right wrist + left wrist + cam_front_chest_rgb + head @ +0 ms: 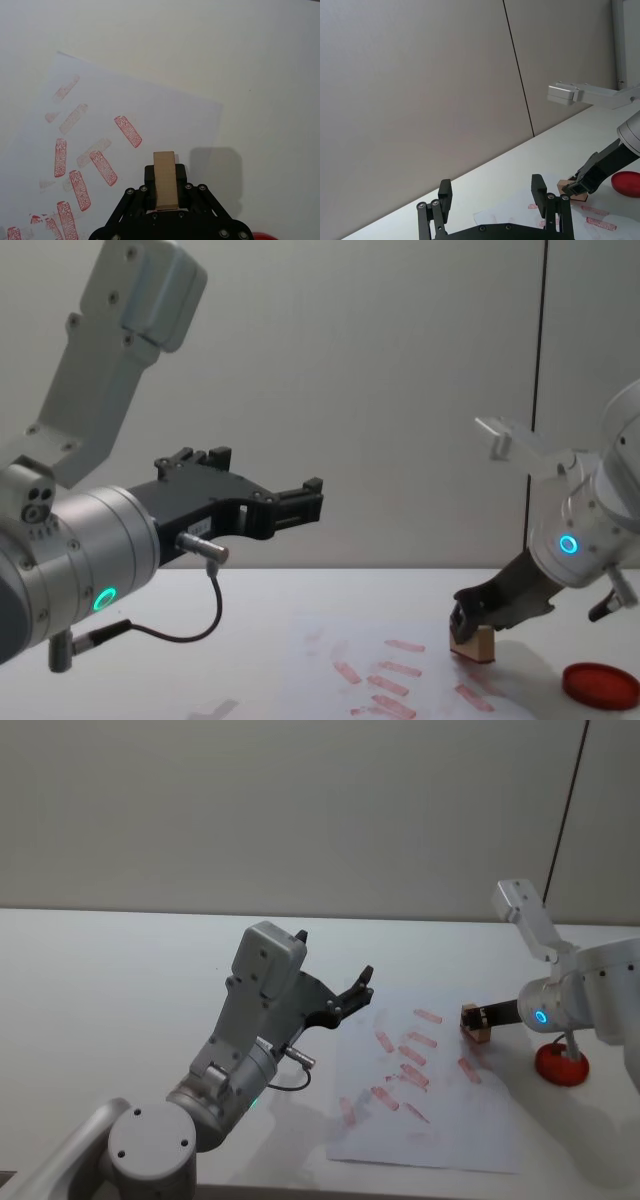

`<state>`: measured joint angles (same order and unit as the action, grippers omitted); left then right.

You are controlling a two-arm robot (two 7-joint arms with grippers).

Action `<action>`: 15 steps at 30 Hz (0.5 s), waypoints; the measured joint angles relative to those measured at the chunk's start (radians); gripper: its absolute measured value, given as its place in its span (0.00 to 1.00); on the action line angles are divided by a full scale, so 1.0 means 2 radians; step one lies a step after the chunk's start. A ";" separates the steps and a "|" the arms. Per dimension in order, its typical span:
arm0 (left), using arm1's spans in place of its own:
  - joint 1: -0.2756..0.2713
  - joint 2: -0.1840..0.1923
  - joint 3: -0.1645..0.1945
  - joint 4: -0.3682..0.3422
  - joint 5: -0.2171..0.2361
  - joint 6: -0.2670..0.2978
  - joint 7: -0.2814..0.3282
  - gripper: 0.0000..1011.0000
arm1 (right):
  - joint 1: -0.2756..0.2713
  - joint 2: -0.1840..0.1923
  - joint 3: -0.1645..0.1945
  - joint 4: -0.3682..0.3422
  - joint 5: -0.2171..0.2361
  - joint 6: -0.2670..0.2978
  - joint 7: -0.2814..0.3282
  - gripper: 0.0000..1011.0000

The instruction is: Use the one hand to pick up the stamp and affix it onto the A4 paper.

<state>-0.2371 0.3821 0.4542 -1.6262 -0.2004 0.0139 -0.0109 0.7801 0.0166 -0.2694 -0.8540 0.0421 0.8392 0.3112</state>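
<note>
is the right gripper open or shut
Shut: the right gripper has its black fingers clamped on the small pale tan wooden stamp block.

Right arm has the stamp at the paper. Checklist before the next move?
1. Grip on the stamp by the right gripper: ok.
2. Stamp over the A4 paper, inside its edge: ok.
3. Stamp face touching the paper: cannot tell.
4. Stamp face inked: cannot tell, hidden.
5. Left gripper open, raised left of the paper: ok.
6. Ink pad on the table, off the paper: ok.
</note>
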 joint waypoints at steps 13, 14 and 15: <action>0.000 0.000 0.000 0.000 0.000 0.000 0.000 0.99 | 0.008 -0.002 0.004 0.018 0.004 0.002 -0.001 0.21; 0.000 0.000 0.000 0.000 0.000 0.000 0.000 0.99 | 0.009 -0.002 0.005 0.019 0.004 0.002 0.000 0.21; 0.000 0.000 0.000 0.000 0.000 0.000 0.000 0.99 | 0.009 -0.002 0.005 0.020 0.004 0.003 0.000 0.21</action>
<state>-0.2371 0.3821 0.4542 -1.6262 -0.2004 0.0139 -0.0109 0.7989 0.0121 -0.2597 -0.8130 0.0508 0.8446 0.3106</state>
